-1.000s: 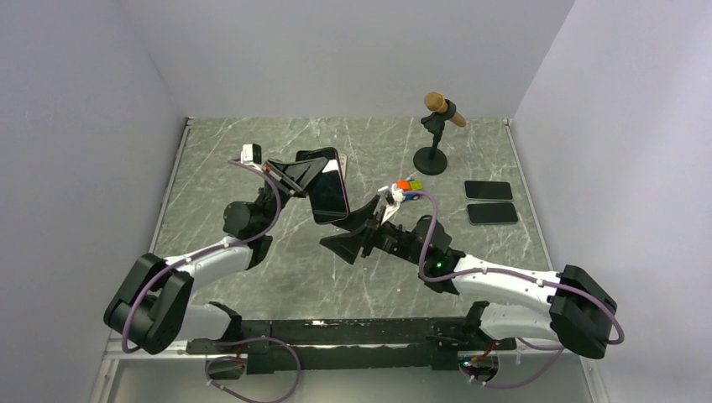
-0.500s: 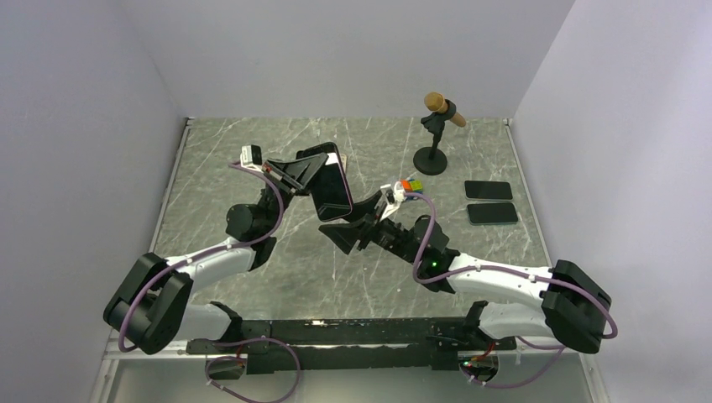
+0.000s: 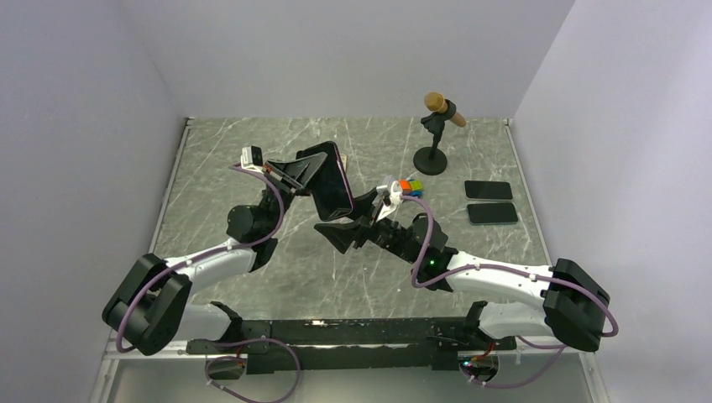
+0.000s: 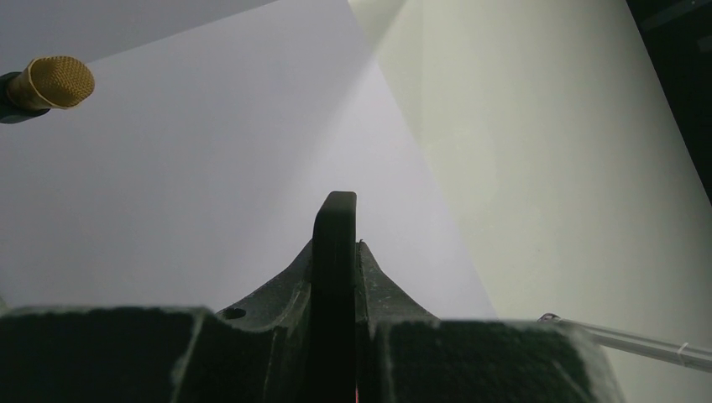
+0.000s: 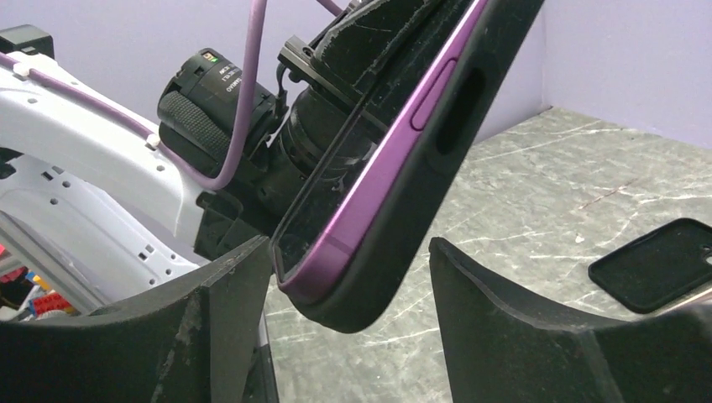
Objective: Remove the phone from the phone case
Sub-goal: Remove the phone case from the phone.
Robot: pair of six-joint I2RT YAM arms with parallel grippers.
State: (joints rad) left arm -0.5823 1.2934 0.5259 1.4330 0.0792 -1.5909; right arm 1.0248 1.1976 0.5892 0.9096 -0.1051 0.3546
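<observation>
one purple phone, matte black case

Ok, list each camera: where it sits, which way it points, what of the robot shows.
Top external: high behind the robot, looking down on the table; shows left hand clamped on the cased phone, right hand open at its near end.
Left wrist: behind the left hand, looking along its fingers toward the walls; phone edge-on, microphone upper left.
Right wrist: behind the right hand, facing the left arm; own fingers straddle the phone's lower end.
Shared: all three show the phone; top and left wrist show the microphone.
</observation>
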